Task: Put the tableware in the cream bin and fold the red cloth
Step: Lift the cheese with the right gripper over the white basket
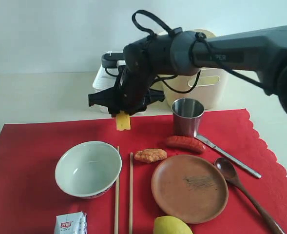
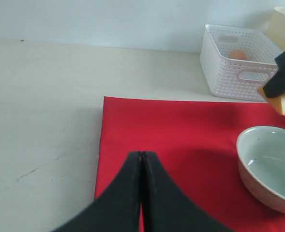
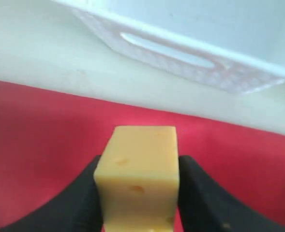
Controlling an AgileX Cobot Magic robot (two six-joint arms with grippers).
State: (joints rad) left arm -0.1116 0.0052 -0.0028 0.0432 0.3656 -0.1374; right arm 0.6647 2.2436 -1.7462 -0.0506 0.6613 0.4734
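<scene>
Caller: Spotted a lemon [image 1: 172, 226] and a small packet [image 1: 71, 223] right up front, both parked on the red cloth [image 1: 31, 161]. Anything in the air?

Spotter: Caught the right gripper [image 1: 123, 116] clamped on a block of cheese [image 1: 123, 123], gripped by its sides and hung clear above the cloth's far edge. Faced the white basket [image 2: 229, 63] just beyond, so probably food being cleared out of the way.

Caller: And found the left gripper [image 2: 142, 159] where?

Spotter: Over the cloth's left border, fingers pressed together on nothing. Tucked out of the other arm's path, by the look of it.

Caller: Counted any tableware put away?

Spotter: Counted none. Saw the bowl [image 1: 88, 168], chopsticks [image 1: 130, 195], plate [image 1: 189, 187], spoon [image 1: 240, 187], knife [image 1: 231, 157] and cup [image 1: 187, 117] all resting on the cloth, with a sausage [image 1: 184, 143] just in front of the cup. Placed the cream bin [image 1: 209, 90] behind the arm, past the far edge, next to the basket; couldn't see inside.

Caller: Folding, then?

Spotter: Not yet possible, judging from that load. Needed everything off first.
</scene>
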